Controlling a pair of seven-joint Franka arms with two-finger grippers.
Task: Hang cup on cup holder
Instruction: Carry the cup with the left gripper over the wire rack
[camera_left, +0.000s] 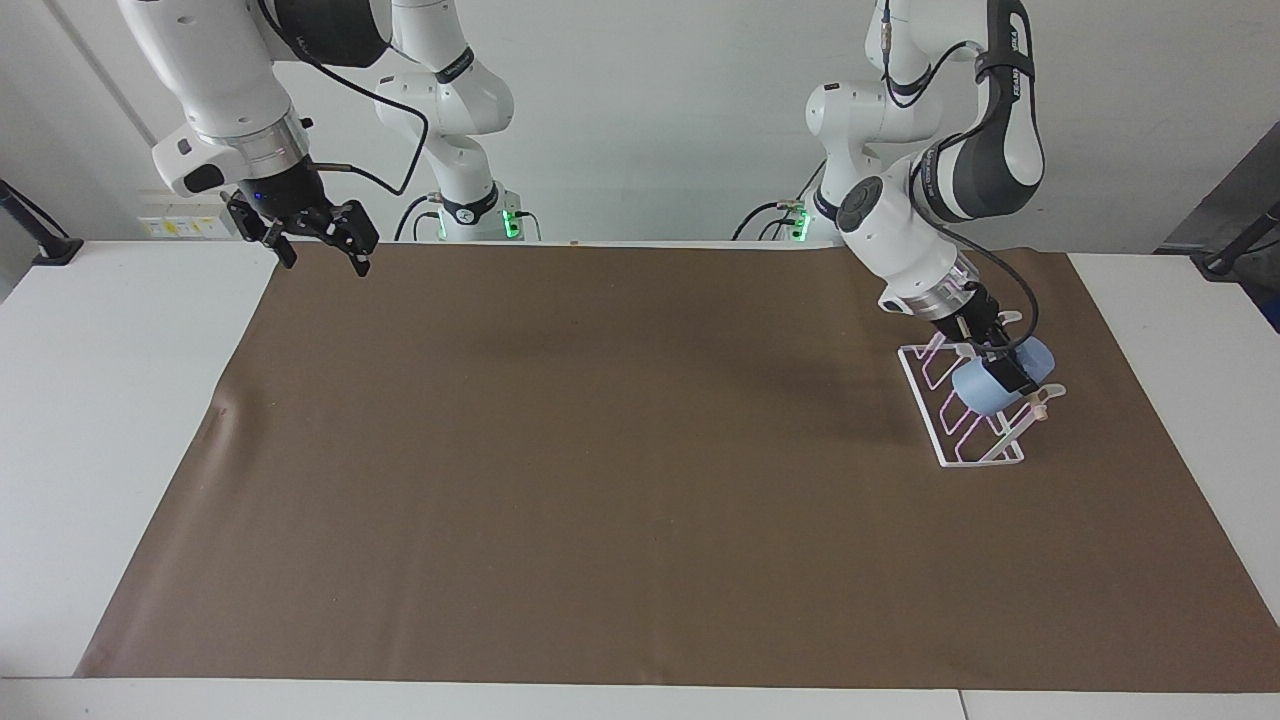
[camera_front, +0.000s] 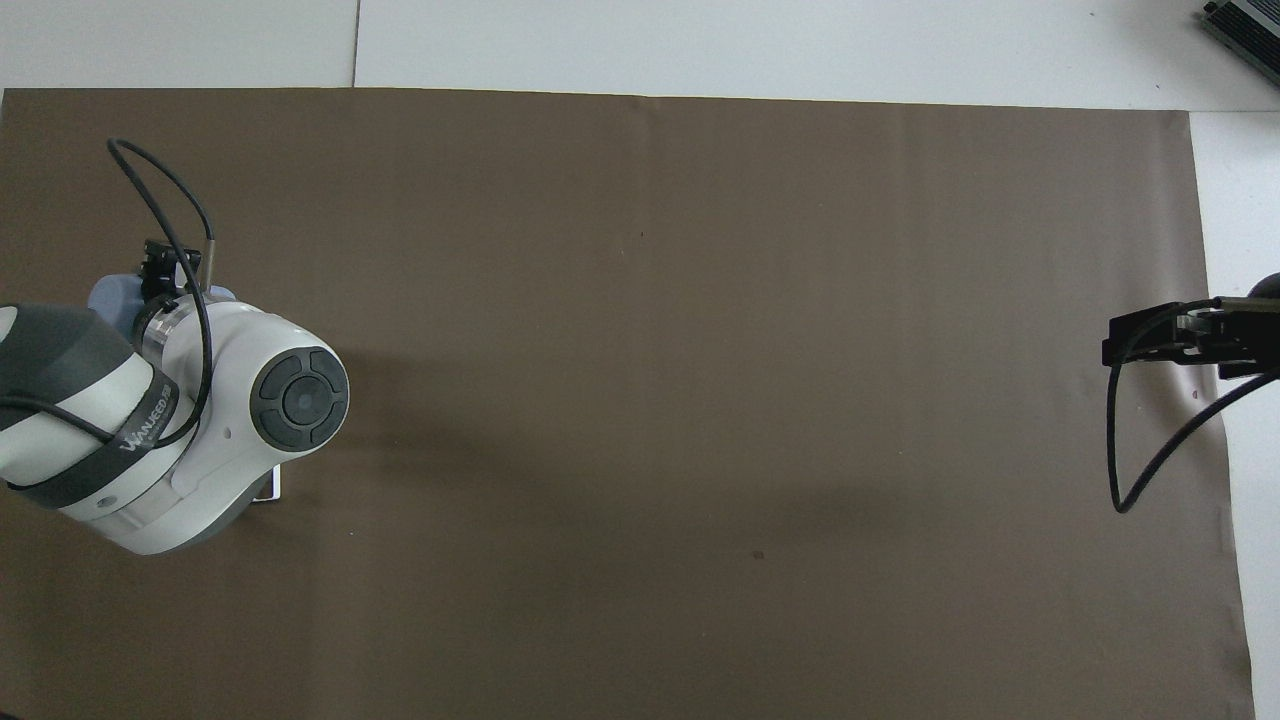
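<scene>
The light-blue cup (camera_left: 990, 385) lies tilted on its side over the slanted white wire cup holder (camera_left: 960, 420), which stands on the brown mat at the left arm's end of the table. My left gripper (camera_left: 1008, 368) is shut around the cup's body. From overhead the left arm hides nearly all of the rack; only a sliver of the cup (camera_front: 110, 297) and a corner of the cup holder (camera_front: 270, 490) show there. My right gripper (camera_left: 318, 236) waits open in the air over the mat's edge at the right arm's end, its black hand (camera_front: 1150, 335) holding nothing.
A brown mat (camera_left: 620, 480) covers most of the white table (camera_left: 100, 400). A black cable (camera_front: 1140, 440) loops down from the right wrist. A grey device corner (camera_front: 1245, 25) lies at the table's farthest edge.
</scene>
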